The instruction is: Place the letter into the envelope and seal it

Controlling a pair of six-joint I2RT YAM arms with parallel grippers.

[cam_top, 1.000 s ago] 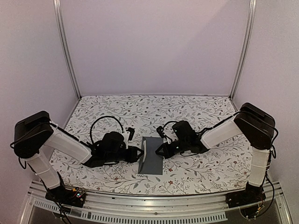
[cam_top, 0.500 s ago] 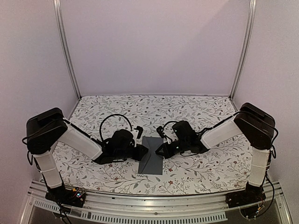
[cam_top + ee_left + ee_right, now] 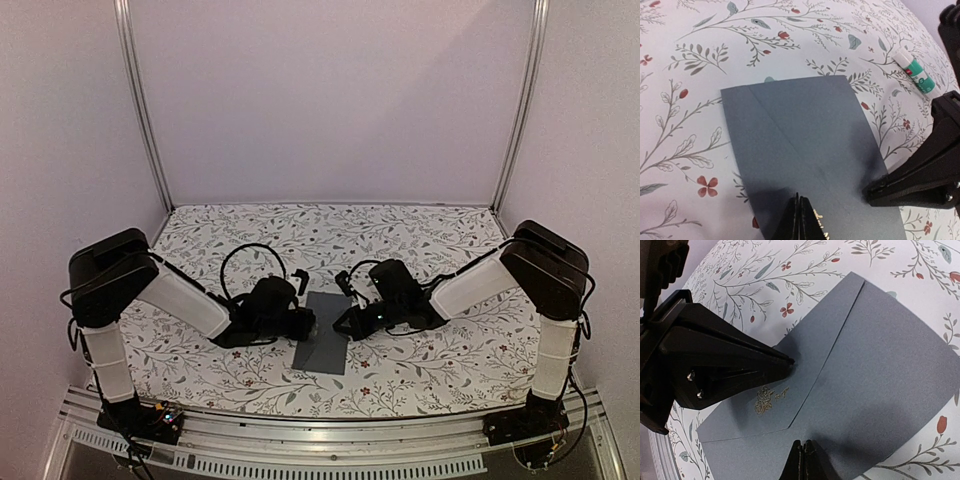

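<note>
The dark grey envelope [image 3: 322, 345] lies flat on the floral cloth between the two arms, its pointed flap [image 3: 785, 385] folded down over the body, a small gold emblem on the flap. My left gripper [image 3: 800, 201] is shut, its tips resting on the flap side of the envelope [image 3: 805, 145]. My right gripper [image 3: 803, 444] is shut too, with its tips on the envelope [image 3: 880, 365] just past the flap's point. Each wrist view shows the other gripper's black fingers [image 3: 910, 190] pressing the paper. The letter is hidden from every view.
A small teal-and-white tube [image 3: 914, 74] lies on the cloth beyond the envelope's far corner. The floral tablecloth [image 3: 430, 240] covers the whole table, with white walls and metal posts around it. Both arms [image 3: 170, 295] reach inward from the near corners.
The left arm has swung right onto the envelope and its gripper has shut. The envelope's raised flap now lies flat. The right arm has stayed put.
</note>
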